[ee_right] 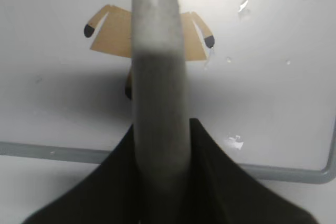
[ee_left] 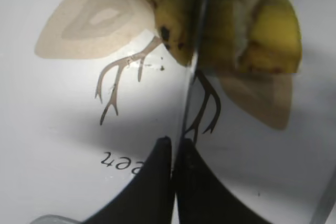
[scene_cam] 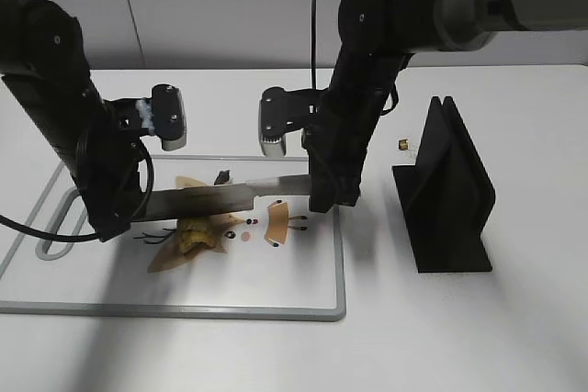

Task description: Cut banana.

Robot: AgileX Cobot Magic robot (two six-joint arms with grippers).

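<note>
Right, from my seat the white table [scene_cam: 514, 337] fills the exterior view, with the grey-rimmed cutting board [scene_cam: 341, 263] lying flat on its left half. Well to the right of the board stands the black knife block [scene_cam: 450, 195], upright and apart from everything else.

My right gripper [scene_cam: 323, 197] comes down over the board's right side and is clamped on the knife [scene_cam: 220, 197] by its handle; in the right wrist view that pale handle [ee_right: 159, 103] sits squeezed between the two dark fingers [ee_right: 215, 182]. The blade runs level to the left, over the board, toward my left arm.

My left gripper [scene_cam: 110, 227] sits low at the board's left edge. In its wrist view the fingertips [ee_left: 157, 156] are pressed together, and the blade's thin edge runs up from between them, so they seem to pinch the blade tip, though I cannot be fully sure.

The banana [scene_cam: 193, 234] lies on the board just below the blade, on the printed deer picture. Up close, the yellow fruit [ee_left: 273, 35] lies on both sides of the knife edge, its flesh exposed at the right.
</note>
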